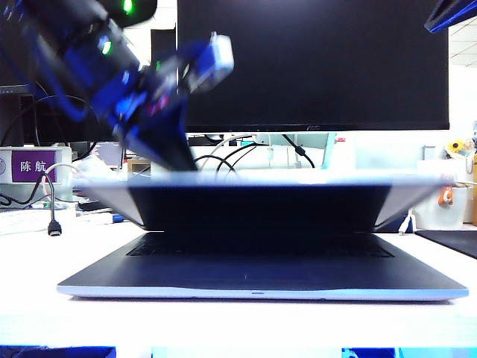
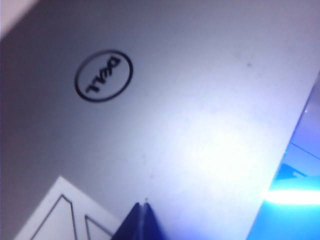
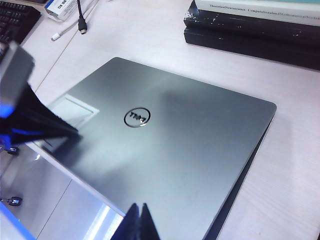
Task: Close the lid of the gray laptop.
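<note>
Lid nearly shut: the left tool, fingers pinched together, presses its outer face beside the sticker. Right tool, also pinched shut, hovers above. Only a low gap remains over the gray laptop on the tabletop.

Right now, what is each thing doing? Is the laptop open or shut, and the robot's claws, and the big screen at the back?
lid: nearly down, small gap left above the keyboard.
gray laptop: partly open, flat on the table.
left gripper: shut, fingertips on the lid's outside.
right gripper: shut, holding nothing, above the lid.
AOC monitor: screen dark.
stacked books: closed, piled beside the laptop.
</note>
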Controlling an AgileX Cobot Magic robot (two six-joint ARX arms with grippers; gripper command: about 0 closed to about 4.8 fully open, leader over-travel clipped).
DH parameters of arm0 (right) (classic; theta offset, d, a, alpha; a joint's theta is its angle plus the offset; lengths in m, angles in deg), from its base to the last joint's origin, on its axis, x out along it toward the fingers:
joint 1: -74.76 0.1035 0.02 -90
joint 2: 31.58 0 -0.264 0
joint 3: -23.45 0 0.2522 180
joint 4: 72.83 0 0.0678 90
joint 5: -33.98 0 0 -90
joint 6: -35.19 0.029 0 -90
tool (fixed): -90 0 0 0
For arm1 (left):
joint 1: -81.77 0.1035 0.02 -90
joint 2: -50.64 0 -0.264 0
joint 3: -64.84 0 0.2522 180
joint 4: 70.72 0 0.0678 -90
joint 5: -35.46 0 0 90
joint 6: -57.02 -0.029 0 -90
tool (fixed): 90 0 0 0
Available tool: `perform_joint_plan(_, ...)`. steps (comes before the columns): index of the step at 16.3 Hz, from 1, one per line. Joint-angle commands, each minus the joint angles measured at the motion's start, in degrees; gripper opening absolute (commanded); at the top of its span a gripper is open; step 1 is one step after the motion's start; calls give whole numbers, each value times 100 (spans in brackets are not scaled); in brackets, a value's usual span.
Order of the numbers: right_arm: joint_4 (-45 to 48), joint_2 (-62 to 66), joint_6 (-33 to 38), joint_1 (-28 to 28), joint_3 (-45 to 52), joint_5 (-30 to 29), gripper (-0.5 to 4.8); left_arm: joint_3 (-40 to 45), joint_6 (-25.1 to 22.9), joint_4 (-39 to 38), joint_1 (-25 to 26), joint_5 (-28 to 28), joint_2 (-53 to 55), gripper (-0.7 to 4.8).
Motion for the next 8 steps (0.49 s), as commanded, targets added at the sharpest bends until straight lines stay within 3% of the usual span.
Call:
perform_joint_plan(1, -74, -9, -20, 0, -22, -39, -6, 625, 398, 271, -15, 175, -4, -5)
perform_joint_plan(3, -153, -11, -24, 0, -22, -39, -6, 647, 431, 160, -79, 291, -20, -5)
perform_joint_plan(6, -247, -11, -125, 0, -22, -39, -6, 645, 444, 522, -409, 887, -498, -5)
perform_joint_plan(8, -238, -11, -168, 0, -22, -39, -6, 645, 487, 1346, -671, 1751, -1296, -5)
